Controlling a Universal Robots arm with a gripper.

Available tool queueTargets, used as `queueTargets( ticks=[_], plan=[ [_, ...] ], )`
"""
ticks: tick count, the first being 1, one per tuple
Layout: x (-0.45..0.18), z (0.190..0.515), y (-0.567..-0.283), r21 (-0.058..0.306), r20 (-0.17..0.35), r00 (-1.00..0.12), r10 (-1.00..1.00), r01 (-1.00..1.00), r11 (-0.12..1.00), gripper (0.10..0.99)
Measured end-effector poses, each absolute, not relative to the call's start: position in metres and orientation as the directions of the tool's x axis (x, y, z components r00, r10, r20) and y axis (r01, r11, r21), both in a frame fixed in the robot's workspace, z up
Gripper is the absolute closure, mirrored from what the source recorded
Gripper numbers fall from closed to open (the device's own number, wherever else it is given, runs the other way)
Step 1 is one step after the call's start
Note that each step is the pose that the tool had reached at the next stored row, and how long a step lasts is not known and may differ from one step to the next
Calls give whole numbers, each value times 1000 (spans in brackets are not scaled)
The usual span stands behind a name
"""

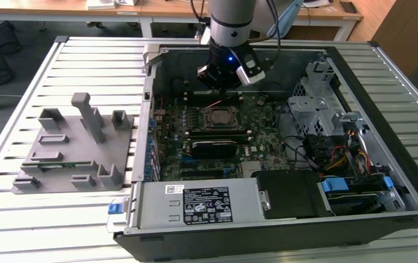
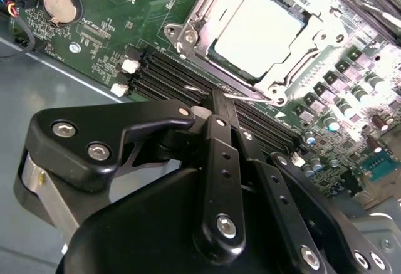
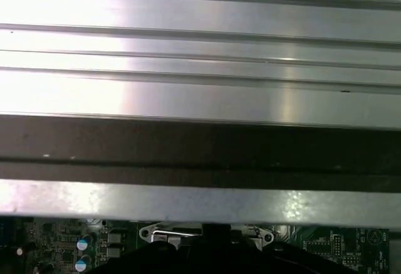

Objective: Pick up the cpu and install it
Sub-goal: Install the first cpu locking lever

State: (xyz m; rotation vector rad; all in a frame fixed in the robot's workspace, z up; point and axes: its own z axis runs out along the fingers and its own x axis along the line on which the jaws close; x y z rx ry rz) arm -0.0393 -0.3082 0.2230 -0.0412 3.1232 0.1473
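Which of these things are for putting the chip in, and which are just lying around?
For the job:
- the cpu, sitting in the socket frame on the motherboard
- the gripper, close beside that socket

Just lying about:
- grey holder block on the table
- power supply
- round battery
- coloured cables

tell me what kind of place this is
Probably a robotics lab or test workshop: an open computer case lies on a slatted metal table, a robot arm reaches into it, and desks stand behind.
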Motion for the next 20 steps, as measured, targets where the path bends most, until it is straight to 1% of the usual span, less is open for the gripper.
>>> queueTargets(
  ticks=[10, 20],
  plan=[
    [-31, 217, -308, 94, -16, -1000, -26, -27, 995, 980],
    [-29, 203, -308, 94, -16, -1000, -26, -28, 995, 980]
  ],
)
